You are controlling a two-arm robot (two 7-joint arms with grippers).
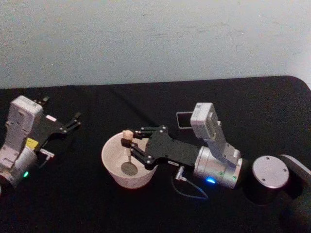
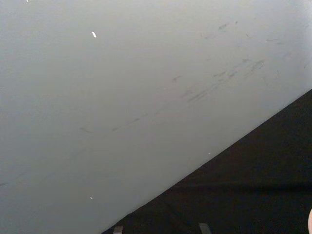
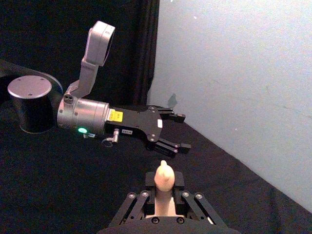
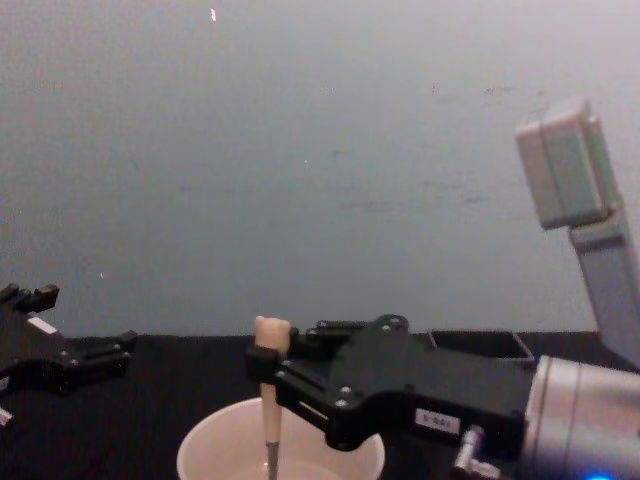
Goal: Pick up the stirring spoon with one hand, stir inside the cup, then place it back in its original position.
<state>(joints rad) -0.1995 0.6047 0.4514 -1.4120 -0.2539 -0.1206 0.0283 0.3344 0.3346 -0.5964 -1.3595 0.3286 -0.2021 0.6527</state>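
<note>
1. Right claw (image 1: 130, 141): reaches in from the right across the black worktop (image 1: 233, 97) and sits over the cup (image 1: 108, 148). It is clenched on the stirring spoon (image 1: 127, 136), gripping the beige handle just below the bear head.

2. Stirring spoon: stands about upright in the chest view, with the bear head above the claw and the handle running down past the cup's rim. The thin neck is hard to make out. In the head view a dark round patch on the cup's floor appears to be the metal bowl. Contact with the floor cannot be confirmed.

3. Cup: rests on the worktop near the centre. Its right side is covered by the claw in the head view. Its lower part is cut off at the chest view's bottom edge.

4. Holder box (image 1: 182, 119): stands behind the right arm, apart from the cup. Only part of its square mouth shows, and the rest is hidden by the wrist camera housing.

5. Left claw (image 3: 181, 131): parked at the worktop's left side, well apart from the cup, released with its jaws spread and nothing in them.
</note>
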